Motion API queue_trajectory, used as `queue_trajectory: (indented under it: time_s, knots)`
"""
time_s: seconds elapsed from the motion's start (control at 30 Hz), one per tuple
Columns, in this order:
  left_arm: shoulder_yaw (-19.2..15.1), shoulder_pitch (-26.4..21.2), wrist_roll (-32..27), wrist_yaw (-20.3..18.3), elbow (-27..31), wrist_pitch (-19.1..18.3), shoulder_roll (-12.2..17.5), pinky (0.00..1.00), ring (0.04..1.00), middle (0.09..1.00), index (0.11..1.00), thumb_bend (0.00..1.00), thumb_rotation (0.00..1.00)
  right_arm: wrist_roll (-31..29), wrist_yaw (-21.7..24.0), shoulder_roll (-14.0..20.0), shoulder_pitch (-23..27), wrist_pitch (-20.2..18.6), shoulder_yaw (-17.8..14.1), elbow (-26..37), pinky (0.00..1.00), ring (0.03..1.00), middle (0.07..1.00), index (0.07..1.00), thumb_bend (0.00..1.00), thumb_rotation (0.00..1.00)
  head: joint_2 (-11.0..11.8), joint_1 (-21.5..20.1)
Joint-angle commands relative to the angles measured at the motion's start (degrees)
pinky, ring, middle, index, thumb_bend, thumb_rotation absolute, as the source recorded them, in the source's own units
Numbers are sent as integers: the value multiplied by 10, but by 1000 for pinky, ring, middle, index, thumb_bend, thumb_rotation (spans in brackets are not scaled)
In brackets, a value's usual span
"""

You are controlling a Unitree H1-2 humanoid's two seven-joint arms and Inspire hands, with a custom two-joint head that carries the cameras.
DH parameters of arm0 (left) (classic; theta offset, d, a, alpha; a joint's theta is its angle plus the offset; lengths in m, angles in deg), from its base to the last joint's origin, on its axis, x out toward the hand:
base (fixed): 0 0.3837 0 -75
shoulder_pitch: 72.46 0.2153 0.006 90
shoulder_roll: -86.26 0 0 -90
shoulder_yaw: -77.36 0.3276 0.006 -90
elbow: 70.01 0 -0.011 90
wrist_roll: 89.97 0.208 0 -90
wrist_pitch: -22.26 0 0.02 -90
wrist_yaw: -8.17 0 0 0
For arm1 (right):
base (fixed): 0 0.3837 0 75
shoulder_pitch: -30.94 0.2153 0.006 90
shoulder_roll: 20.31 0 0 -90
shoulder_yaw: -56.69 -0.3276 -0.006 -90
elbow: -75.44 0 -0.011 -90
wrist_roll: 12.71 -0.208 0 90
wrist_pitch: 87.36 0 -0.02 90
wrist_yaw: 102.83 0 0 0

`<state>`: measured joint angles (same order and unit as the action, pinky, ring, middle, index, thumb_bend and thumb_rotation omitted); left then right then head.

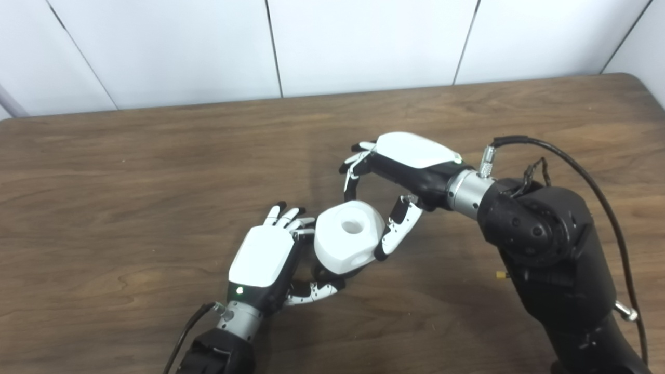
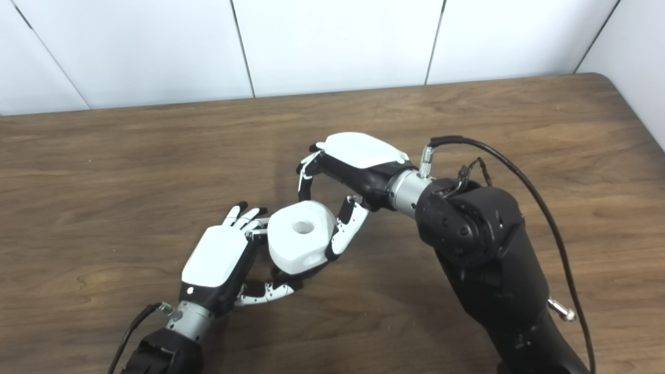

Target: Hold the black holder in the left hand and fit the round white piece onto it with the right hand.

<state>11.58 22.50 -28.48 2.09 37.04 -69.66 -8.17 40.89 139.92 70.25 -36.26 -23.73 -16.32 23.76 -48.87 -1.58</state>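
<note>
I see the wooden tabletop (image 1: 156, 156) filling the view, with white wall panels (image 1: 363, 41) behind its far edge. My right arm (image 1: 550, 249) is the bulkiest thing in view: it rises from the near right corner, bends at a black elbow-like housing and reaches leftward toward the middle of the tabletop, a black cable (image 1: 587, 171) looping over it. My left arm (image 1: 218, 353) enters at the near edge, left of centre, and angles up and to the right. The right hand (image 1: 395, 182) is turned with its white back up, fingers (image 1: 353, 171) curled down over the far side of the round white piece (image 1: 348, 239) and thumb (image 1: 397, 228) stretched down along its right flank, touching it; I read that as a light grasp on the piece, with the fingertip contact hard to confirm. The left hand (image 1: 270, 259) sits just to the piece's left, back up, fingers (image 1: 286, 215) extended beside it and thumb (image 1: 317, 291) hooked underneath, closed around a dark part below. The white piece, with a round hole in its top face, sits between both hands near the middle of the tabletop. Only a sliver of the black holder (image 1: 322, 272) shows beneath it, in the left hand's grasp.
</note>
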Motion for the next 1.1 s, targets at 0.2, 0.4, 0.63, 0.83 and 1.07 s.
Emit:
queue_trajectory:
  time_s: [0.2, 0.4, 0.63, 0.83, 1.07]
  knots:
    - [7, 1, 11, -6, 3, 2, -1, 998, 905, 800, 486, 522, 50, -4, -24, 4, 14, 10, -3, 4, 1000, 966, 847, 482, 526, 134, -1, 0]
    - [7, 1, 12, -5, 3, 1, -2, 999, 905, 801, 486, 522, 50, 0, -24, 4, 12, 10, 0, 4, 1000, 966, 854, 482, 526, 135, -1, 1]
    - [7, 1, 11, -3, 2, 3, -2, 996, 904, 801, 487, 522, 50, -3, -32, 4, 10, 11, 0, 0, 1000, 968, 855, 482, 526, 134, -1, -2]
    - [6, 2, 9, -5, 4, 2, -2, 997, 903, 799, 486, 522, 50, -2, -34, 6, 10, 9, 1, -2, 1000, 970, 852, 482, 525, 134, -2, -3]
    - [4, 2, 6, -4, 5, 3, -2, 997, 902, 800, 486, 522, 50, -4, -35, 11, 10, 12, 2, -3, 1000, 970, 852, 482, 525, 134, -3, -5]
